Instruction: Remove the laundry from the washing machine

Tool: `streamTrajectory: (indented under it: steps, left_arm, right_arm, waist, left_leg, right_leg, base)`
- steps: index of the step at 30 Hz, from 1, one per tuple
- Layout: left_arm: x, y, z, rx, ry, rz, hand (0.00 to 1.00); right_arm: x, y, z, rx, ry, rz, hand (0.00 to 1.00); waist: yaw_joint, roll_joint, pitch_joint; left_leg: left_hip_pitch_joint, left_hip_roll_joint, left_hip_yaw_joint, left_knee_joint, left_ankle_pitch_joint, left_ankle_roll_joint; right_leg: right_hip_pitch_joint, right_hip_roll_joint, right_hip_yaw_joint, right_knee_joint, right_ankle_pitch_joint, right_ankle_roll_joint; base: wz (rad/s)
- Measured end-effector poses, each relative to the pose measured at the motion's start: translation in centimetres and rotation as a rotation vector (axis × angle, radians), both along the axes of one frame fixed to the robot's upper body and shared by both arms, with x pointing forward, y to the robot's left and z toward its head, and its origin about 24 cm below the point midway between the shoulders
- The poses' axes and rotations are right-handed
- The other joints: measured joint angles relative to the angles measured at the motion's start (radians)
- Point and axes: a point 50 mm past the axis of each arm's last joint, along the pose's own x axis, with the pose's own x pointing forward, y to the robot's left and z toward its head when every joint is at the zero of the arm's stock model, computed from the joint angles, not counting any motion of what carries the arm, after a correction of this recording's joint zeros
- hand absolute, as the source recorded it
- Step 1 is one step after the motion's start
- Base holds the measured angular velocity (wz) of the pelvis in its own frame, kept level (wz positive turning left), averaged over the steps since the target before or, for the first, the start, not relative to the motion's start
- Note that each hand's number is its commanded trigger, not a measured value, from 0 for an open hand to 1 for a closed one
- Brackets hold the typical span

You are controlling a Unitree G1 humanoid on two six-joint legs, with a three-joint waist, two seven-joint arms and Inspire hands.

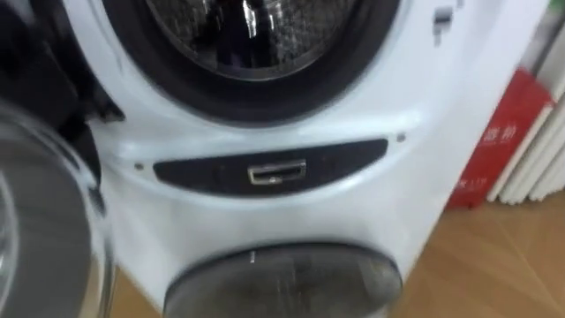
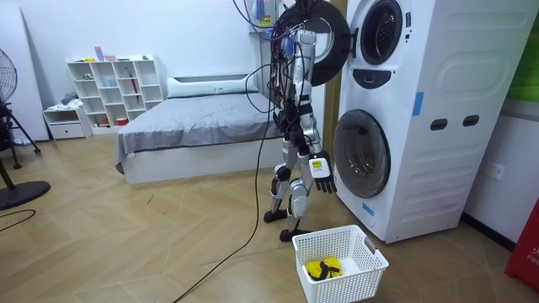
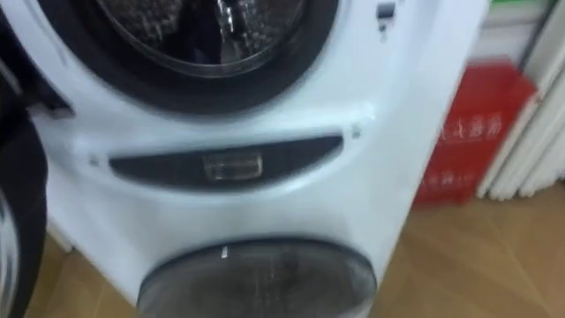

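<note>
Your wooden floor [image 2: 126,244] carried: one white basket [image 2: 354,282], one stacked washing machine [image 2: 421,143], one bed [image 2: 194,118], each standing directly on it.

Right robot hand [image 2: 321,173] hanging low, fingers relaxed

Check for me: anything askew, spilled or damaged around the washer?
Nothing stands out. The washer stands straight, its upper door swung open and its lower door shut. The basket sits upright on the floor in front of it, with a yellow cloth inside.
</note>
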Motion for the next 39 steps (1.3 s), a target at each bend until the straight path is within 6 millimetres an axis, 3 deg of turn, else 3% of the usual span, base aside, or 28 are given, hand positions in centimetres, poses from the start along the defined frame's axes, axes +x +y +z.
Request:
streamTrajectory:
  steps: [5,8,14,26,29,30,31,34,39]
  left_arm:
    - [-0.2,0.4,0.1,0.022,-0.003,0.044,0.0]
    - [-0.2,0.5,0.1,0.033,-0.003,0.055,0.0]
    - [-0.6,0.6,0.0,0.048,0.015,0.071,0.0]
    - [-0.7,0.5,0.0,0.066,0.019,0.082,0.0]
    - [-0.7,0.5,0.0,0.065,0.019,0.083,0.0]
    - [-0.7,0.5,0.0,0.064,0.018,0.085,0.0]
    - [-0.7,0.5,0.0,0.064,0.017,0.086,0.0]
    - [-0.7,0.5,0.0,0.063,0.016,0.092,0.0]
    - [-1.2,1.0,0.0,0.069,0.02,0.13,0.0]
  right_arm:
    - [-0.3,0.9,-0.3,0.026,0.022,0.085,0.0]
    - [-0.4,1.9,-0.6,0.053,0.047,0.145,0.0]
    - [0.2,2.7,-0.8,0.065,0.061,0.242,0.0]
    - [0.0,2.8,-0.8,0.063,0.074,0.269,0.0]
    - [0.0,2.8,-0.8,0.064,0.075,0.269,0.0]
    - [0.0,2.9,-0.8,0.064,0.075,0.272,0.0]
    - [0.0,2.9,-0.8,0.063,0.074,0.275,0.0]
    - [0.2,2.9,-0.8,0.063,0.069,0.279,0.0]
    - [0.3,3.0,-0.7,0.076,0.062,0.315,0.0]
  waist:
    - [0.03,-0.023,0.0056]
    - [0.047,-0.032,0.0037]
    - [0.05,-0.033,0.0043]
    - [0.072,-0.04,0.0025]
    - [0.074,-0.041,0.0032]
    - [0.075,-0.048,0.0072]
    - [0.074,-0.041,0.0036]
    - [0.076,-0.042,0.003]
    - [0.092,-0.047,0.0089]
  left_leg:
    - [0.015,0.004,-0.005,0.0,-0.003,-0.004]
    - [0.022,0.004,-0.009,0.0,-0.004,-0.006]
    - [0.031,0.005,-0.035,-0.001,-0.008,-0.012]
    - [0.033,0.007,-0.038,-0.001,-0.011,-0.015]
    - [0.036,0.006,-0.038,-0.001,-0.011,-0.015]
    - [0.037,0.006,-0.037,-0.001,-0.011,-0.015]
    - [0.037,0.006,-0.036,0.0,-0.011,-0.015]
    - [0.038,0.007,-0.035,0.002,-0.011,-0.015]
    - [0.034,0.021,-0.027,0.076,-0.032,-0.038]
  right_leg:
    - [0.02,0.005,-0.001,-0.016,0.0,-0.002]
    - [0.028,0.007,-0.001,-0.022,0.001,-0.003]
    - [0.043,0.01,0.0,-0.03,0.001,-0.003]
    - [0.05,0.013,0.002,-0.034,0.001,-0.003]
    - [0.057,0.013,0.002,-0.035,0.0,-0.003]
    - [0.058,0.013,0.003,-0.034,0.0,-0.003]
    - [0.058,0.013,0.003,-0.034,0.0,-0.003]
    - [0.058,0.015,0.002,-0.033,0.0,-0.003]
    - [0.066,0.019,-0.012,-0.006,-0.018,-0.016]
  base:
    - [0.01]
    - [0.0]
    - [0.01]
    - [-0.01]
    - [0.0]
    - [0.0]
    - [0.0]
    - [0.0]
    - [-0.03]
